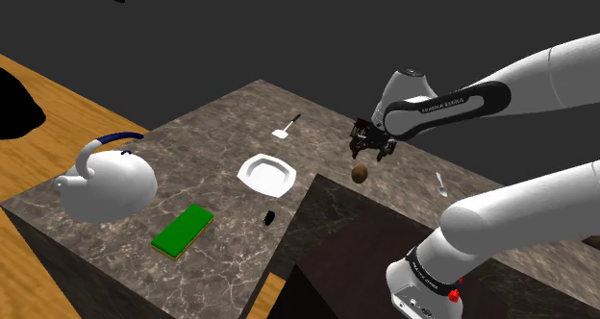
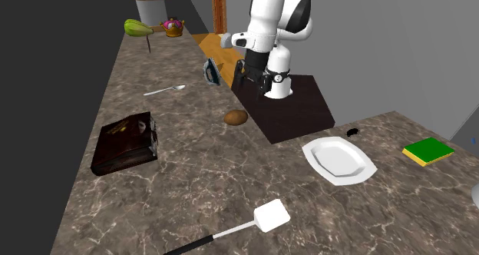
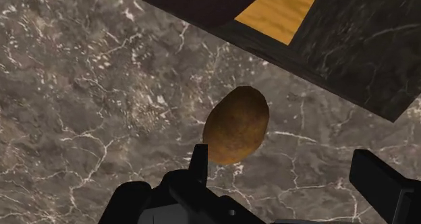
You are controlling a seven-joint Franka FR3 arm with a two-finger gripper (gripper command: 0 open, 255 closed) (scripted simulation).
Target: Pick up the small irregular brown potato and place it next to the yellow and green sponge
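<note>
The small brown potato (image 1: 361, 174) lies on the dark marble counter (image 1: 221, 125), close to the edge beside the dark stand (image 1: 356, 259). My black gripper (image 1: 373, 146) hovers just above it, open and holding nothing. In the wrist view the potato (image 3: 236, 125) rests on the marble ahead of the gripper (image 3: 287, 182), in front of one finger (image 3: 199, 163) rather than midway between the two. The potato (image 2: 236, 117) also shows in the second exterior view. The green-topped, yellow-sided sponge (image 1: 183, 232) lies far off toward the shoulder view's lower left, with a white plate (image 1: 267, 174) between it and the potato.
A white kettle (image 1: 104, 183) stands near the sponge. A white spatula (image 1: 287, 129), a spoon (image 1: 440, 183) and a small black object (image 1: 271, 216) lie on the counter. A dark brown case (image 2: 125, 142) sits on the second exterior view's left. Wooden floor (image 3: 280, 10) shows beyond the counter edge.
</note>
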